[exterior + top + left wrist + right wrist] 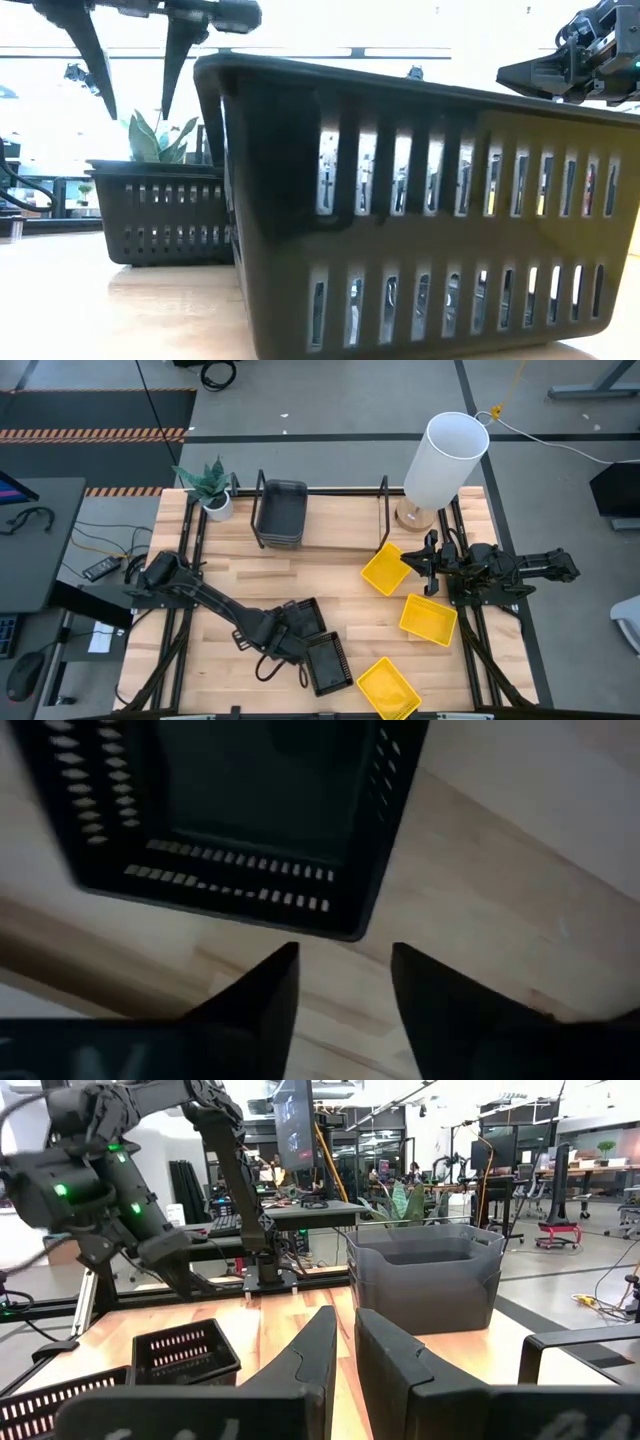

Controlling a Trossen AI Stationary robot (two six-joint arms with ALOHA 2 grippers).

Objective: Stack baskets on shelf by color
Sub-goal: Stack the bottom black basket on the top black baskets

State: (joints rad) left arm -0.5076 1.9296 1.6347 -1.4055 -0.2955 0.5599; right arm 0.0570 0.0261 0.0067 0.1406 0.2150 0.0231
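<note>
Left end effector [300,665] hovers just off a black mesh basket [328,662] near the bench [330,575] front edge, fingers apart, empty. Right end effector [418,563] waits mid-bench, nearly closed, empty.

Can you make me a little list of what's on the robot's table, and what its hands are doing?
Shelf: wooden board with black metal side frames
Grey baskets: stacked on shelf
Yellow baskets: three, on table
Black mesh baskets: two visible, on table
Left gripper: open, by a black mesh basket
Right gripper: shut, empty, near a yellow basket
</note>
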